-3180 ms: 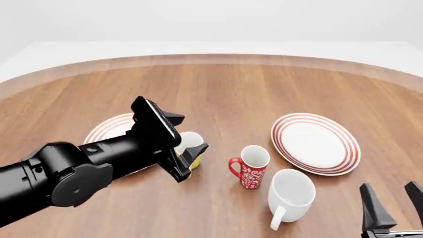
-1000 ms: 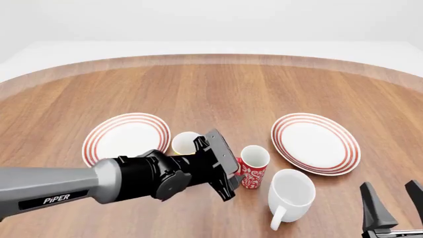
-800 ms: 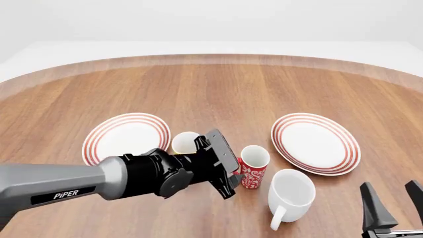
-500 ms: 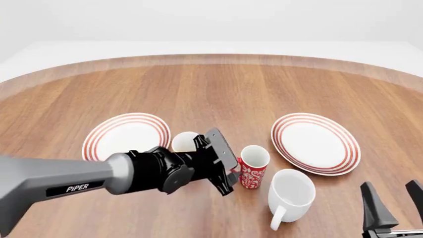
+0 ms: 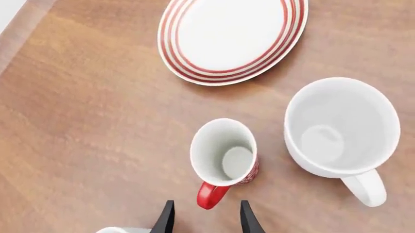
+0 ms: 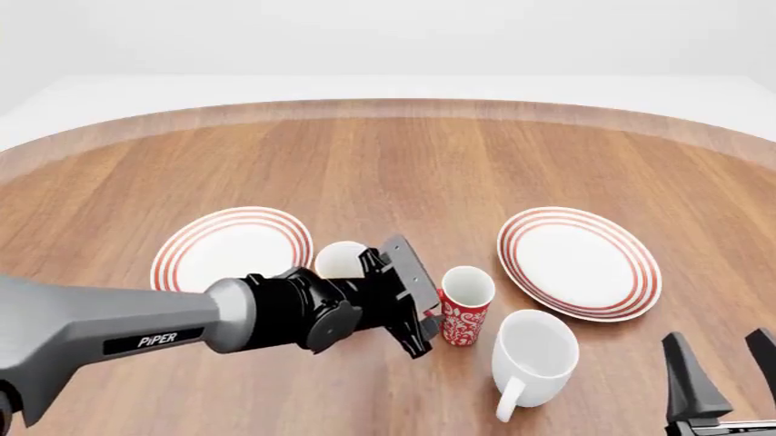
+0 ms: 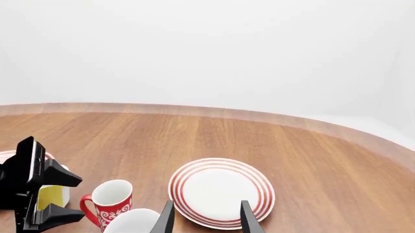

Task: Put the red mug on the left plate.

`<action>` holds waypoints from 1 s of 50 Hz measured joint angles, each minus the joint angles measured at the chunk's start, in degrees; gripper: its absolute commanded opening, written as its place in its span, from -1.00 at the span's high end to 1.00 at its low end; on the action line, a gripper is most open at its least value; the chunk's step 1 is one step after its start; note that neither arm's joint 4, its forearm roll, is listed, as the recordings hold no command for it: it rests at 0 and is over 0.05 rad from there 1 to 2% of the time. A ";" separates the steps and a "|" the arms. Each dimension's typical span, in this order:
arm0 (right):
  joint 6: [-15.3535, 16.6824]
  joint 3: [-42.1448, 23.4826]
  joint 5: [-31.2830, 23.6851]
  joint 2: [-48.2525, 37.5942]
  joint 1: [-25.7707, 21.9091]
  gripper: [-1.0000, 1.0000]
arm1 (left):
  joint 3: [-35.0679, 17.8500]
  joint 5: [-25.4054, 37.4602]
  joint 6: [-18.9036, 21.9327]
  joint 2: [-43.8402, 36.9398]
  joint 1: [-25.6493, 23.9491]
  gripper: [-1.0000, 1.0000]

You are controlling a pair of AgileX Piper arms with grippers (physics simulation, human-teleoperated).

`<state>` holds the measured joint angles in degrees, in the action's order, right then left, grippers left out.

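Red mug [image 6: 464, 306] standing upright near worktop [image 6: 401, 163] centre: tall, slim, red outside with white floral scrollwork, plain white inside, red loop handle pointing toward 9 o'clock in the front view. It is sitting on bare wood, apart from both plates.

Left plate [image 6: 231, 250] lying at 9 o'clock from the mug: round, white, thin red rings at the rim. Matching right plate [image 6: 580, 262] lying at 2 o'clock from the mug. Yellow mug [image 6: 341, 261] sitting between left plate and red mug, partly hidden by the arm. Larger white mug [image 6: 532, 357] standing just beside the red mug at 5 o'clock, handle pointing toward 7 o'clock.

Left gripper [image 5: 205, 221] hovering at the handle, fingers spread either side of the loop, jaws parted, not clamping it. White lettering "PiPER" is showing on the grey left arm link [image 6: 85, 336].

Right gripper [image 6: 725, 371] sitting low at the 5 o'clock corner, fingers apart, holding nothing.
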<state>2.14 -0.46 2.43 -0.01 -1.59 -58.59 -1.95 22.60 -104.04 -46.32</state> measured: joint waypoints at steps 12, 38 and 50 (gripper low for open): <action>-0.02 -0.41 -0.27 0.00 -0.04 -1.00 | -0.37 0.19 -0.26 -0.83 -0.23 -1.00; -0.18 -0.33 0.10 0.00 0.09 -1.00 | -2.50 0.47 -0.32 -3.88 0.00 -1.00; -0.19 -0.22 0.26 0.00 0.10 -1.00 | -3.17 0.47 -0.37 -4.27 0.48 1.00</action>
<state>1.95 -0.68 2.68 -0.01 -1.49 -61.76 -1.48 22.23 -108.31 -45.84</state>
